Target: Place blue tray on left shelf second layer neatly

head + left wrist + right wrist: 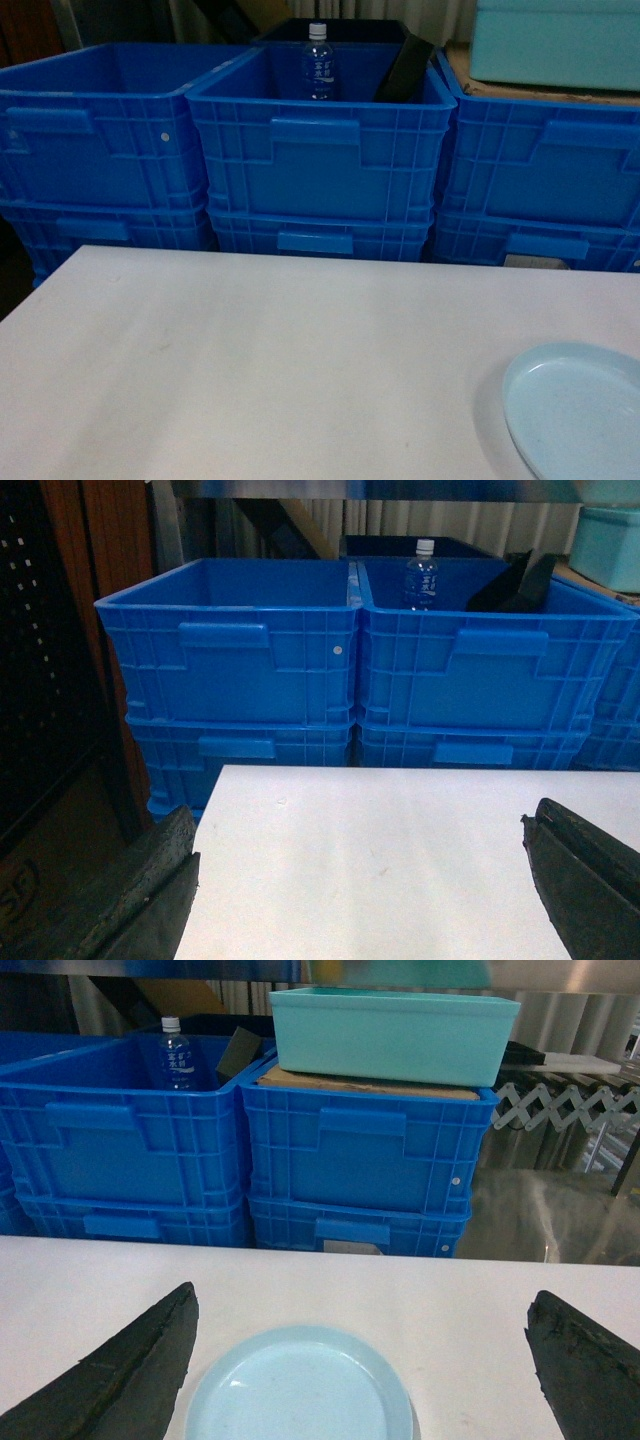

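Between spread right claw fingers, blue tray

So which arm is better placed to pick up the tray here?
Right. The blue tray lies directly between the open right gripper's fingers in its wrist view, and sits at the table's right edge in the head view. The left gripper, also open, faces only bare table.
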`<state>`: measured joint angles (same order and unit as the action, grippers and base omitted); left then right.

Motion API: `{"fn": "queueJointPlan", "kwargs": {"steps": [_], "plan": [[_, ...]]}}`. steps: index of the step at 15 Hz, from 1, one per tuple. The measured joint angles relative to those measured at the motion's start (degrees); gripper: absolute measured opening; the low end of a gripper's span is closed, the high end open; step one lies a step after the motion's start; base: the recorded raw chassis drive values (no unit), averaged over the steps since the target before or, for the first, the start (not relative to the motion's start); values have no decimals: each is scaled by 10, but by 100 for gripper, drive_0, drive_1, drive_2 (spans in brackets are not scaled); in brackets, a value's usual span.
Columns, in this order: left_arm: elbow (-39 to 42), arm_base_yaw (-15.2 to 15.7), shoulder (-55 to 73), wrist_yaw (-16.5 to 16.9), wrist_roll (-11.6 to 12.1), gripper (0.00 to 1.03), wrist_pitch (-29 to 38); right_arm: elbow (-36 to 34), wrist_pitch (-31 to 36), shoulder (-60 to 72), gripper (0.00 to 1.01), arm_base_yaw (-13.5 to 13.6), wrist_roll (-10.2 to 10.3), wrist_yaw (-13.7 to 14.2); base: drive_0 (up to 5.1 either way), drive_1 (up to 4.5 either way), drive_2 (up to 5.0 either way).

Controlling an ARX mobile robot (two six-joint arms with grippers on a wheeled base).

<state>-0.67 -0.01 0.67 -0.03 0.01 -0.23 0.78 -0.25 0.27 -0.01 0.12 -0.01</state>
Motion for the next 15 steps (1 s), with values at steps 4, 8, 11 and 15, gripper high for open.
{"fn": "queueJointPlan", "kwargs": {"steps": [4,8,11,15], "plan": [[0,0,0,0,0,98,0,0,0,0,98,0,0,0,0,0,0],[0,0,0,0,0,98,0,0,0,0,98,0,0,0,0,0,0],[0,0,0,0,0,98,0,0,0,0,98,0,0,0,0,0,0],[0,0,0,0,0,98,0,0,0,0,98,0,0,0,0,0,0]]}}
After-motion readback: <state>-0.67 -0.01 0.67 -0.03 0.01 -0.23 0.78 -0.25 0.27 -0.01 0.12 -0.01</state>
